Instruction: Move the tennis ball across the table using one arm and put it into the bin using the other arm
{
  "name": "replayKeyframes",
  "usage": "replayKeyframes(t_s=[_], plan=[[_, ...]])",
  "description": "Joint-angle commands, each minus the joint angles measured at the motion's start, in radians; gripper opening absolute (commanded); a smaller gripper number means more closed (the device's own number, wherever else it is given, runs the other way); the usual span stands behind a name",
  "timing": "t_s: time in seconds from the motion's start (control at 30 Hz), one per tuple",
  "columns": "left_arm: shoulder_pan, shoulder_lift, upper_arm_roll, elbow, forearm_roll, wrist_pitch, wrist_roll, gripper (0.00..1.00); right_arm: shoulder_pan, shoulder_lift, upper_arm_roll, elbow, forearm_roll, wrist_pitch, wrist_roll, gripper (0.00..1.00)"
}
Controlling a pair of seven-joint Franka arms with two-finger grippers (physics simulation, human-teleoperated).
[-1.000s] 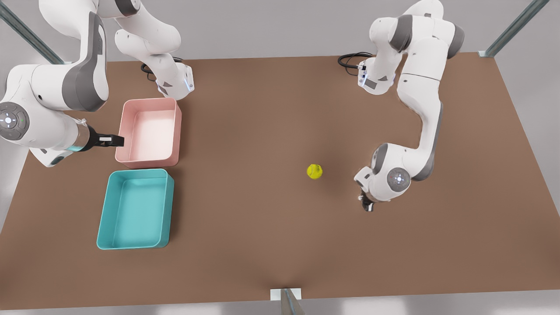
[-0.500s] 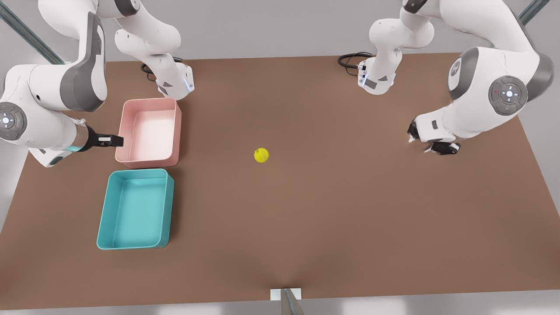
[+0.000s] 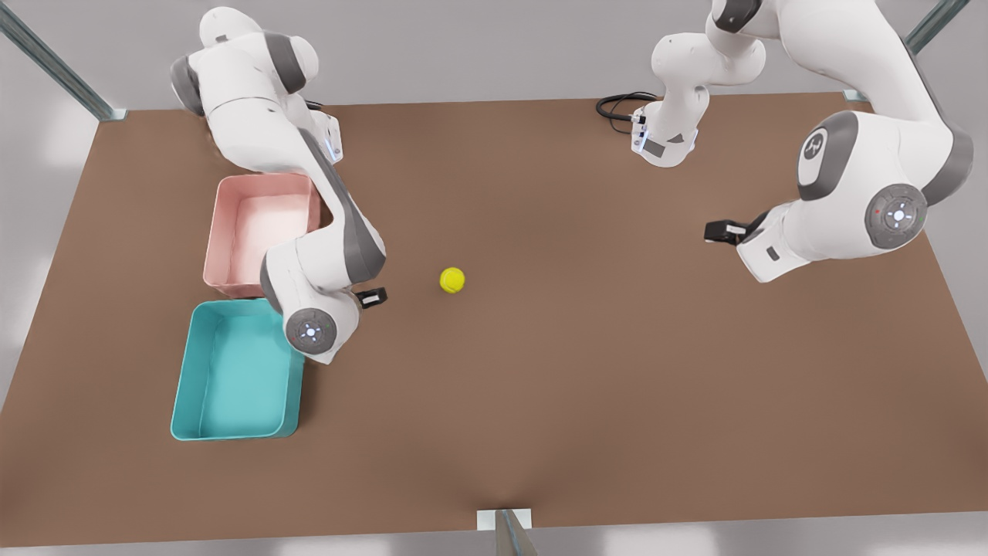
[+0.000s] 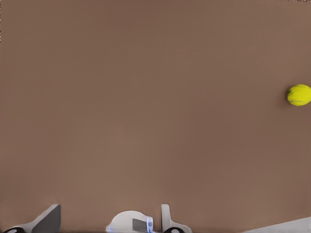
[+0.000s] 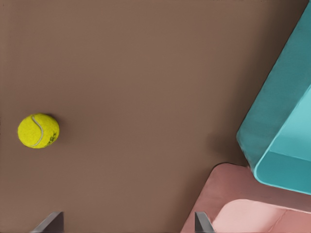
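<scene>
**Tennis ball on the open counter, between your two arms.**
Nearest you, the teal bin lies at the front view's left. Just past its far corner is your right gripper, fingers apart, with the tennis ball near it on the counter. Your left gripper, fingers also apart, waits well off at the front view's right. The pink tray sits just behind the bin.

Soft, even light falls from above on the matte brown surface, with no glare and only faint, diffuse shading. The ball casts a small blurred shadow just beside it, plainest in the right wrist view. Pale, blurred light patches lie along the front view's lower edge.
</scene>
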Motion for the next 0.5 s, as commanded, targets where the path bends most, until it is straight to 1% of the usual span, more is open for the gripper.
replayKeyframes(t_s=[0.0, 0.03, 0.07, 0.1, 0.13, 0.2, 0.33, 0.47], plan=[[0.000, 0.004, 0.001, 0.000, 0.000, -0.018, -0.334, 1.00, 0.109, -0.001, 0.003, -0.070, -0.053, 0.323, 0.582, 1.00], [0.000, 0.007, 0.001, 0.000, 0.000, -0.018, -0.334, 1.00, 0.156, -0.014, 0.003, -0.148, -0.053, 0.452, 0.720, 1.00], [0.003, 0.007, 0.001, 0.000, 0.000, -0.018, -0.334, 1.00, 0.177, -0.022, 0.003, -0.199, -0.053, 0.533, 0.739, 1.00], [0.003, 0.007, -0.001, 0.000, 0.000, -0.020, -0.334, 1.00, 0.178, -0.083, 0.006, -0.352, -0.053, 0.697, 0.741, 1.00], [0.003, 0.007, -0.001, 0.000, 0.000, -0.020, -0.334, 1.00, 0.169, -0.125, 0.028, -0.478, -0.051, 0.835, 0.751, 1.00], [0.000, 0.008, -0.001, 0.000, 0.000, -0.020, -0.334, 1.00, 0.172, -0.111, 0.054, -0.587, -0.051, 1.000, 0.793, 1.00], [0.000, 0.008, -0.001, 0.000, 0.000, -0.021, -0.334, 1.00, 0.215, -0.076, 0.083, -0.572, -0.050, 1.049, 0.908, 1.00], [0.000, 0.013, -0.001, 0.000, 0.000, -0.020, -0.336, 1.00, 0.210, -0.116, 0.107, -0.581, -0.047, 1.038, 0.908, 1.00]])
